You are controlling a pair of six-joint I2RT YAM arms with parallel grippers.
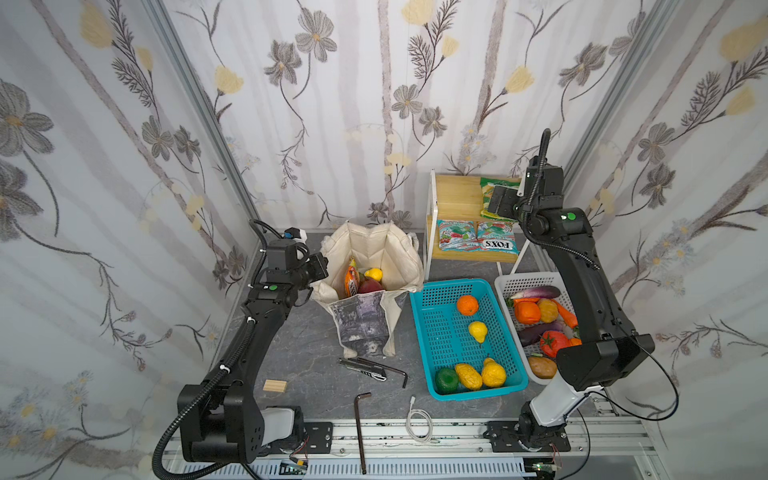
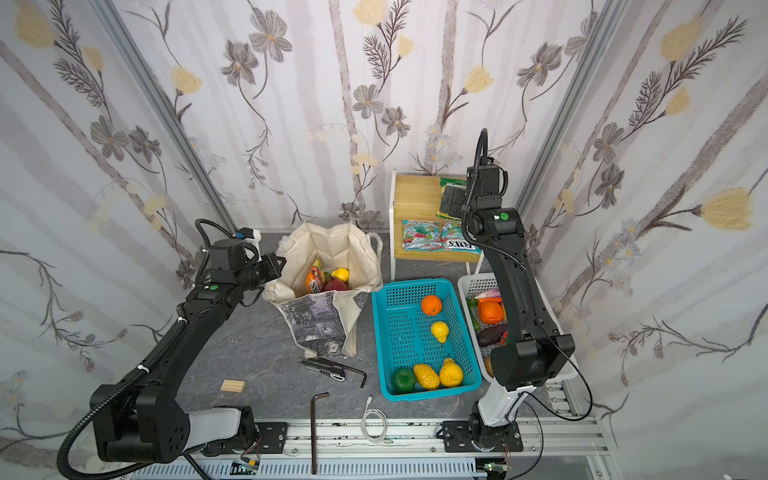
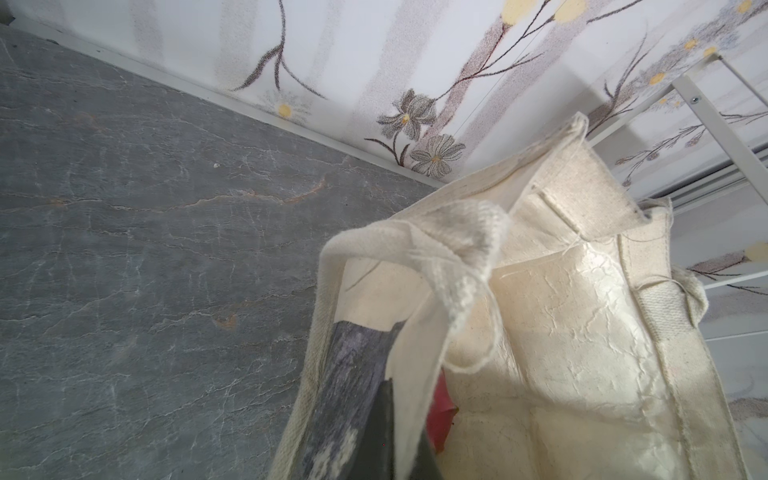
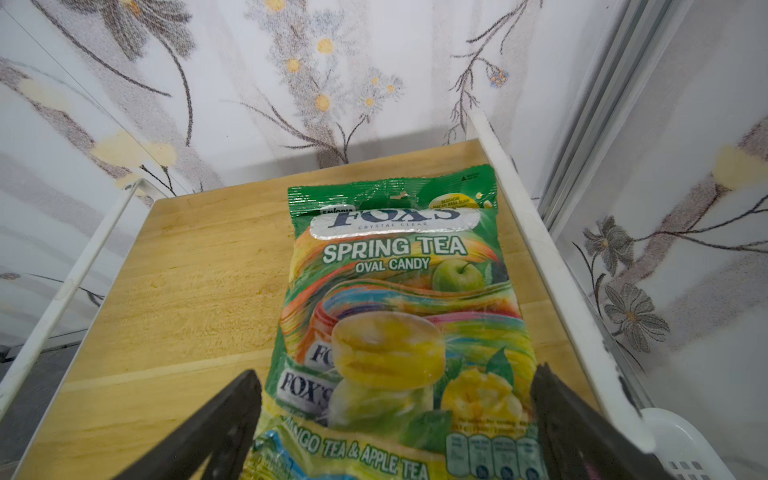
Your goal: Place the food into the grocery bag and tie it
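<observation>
Grocery bag (image 1: pixel 365 320): upright, mouth open. Its rim is clamped between the closed jaws of the left gripper (image 3: pixel 401 436).
Inside the bag: orange packet (image 1: pixel 351 280), lemon (image 1: pixel 373 274), dark red fruit (image 1: pixel 370 286).
Turquoise basket (image 1: pixel 424 345): an orange, plus yellow and green fruit (lying loose).
White basket (image 1: pixel 509 284): eggplants, a tomato, other vegetables.
Right gripper (image 4: pixel 395 372): jaws spread wide, one on each side of the green packet (image 4: pixel 395 257).
Packet's lie: flat on the wooden shelf (image 4: pixel 187 270), long axis running straight out from the jaws, header end farthest away.
</observation>
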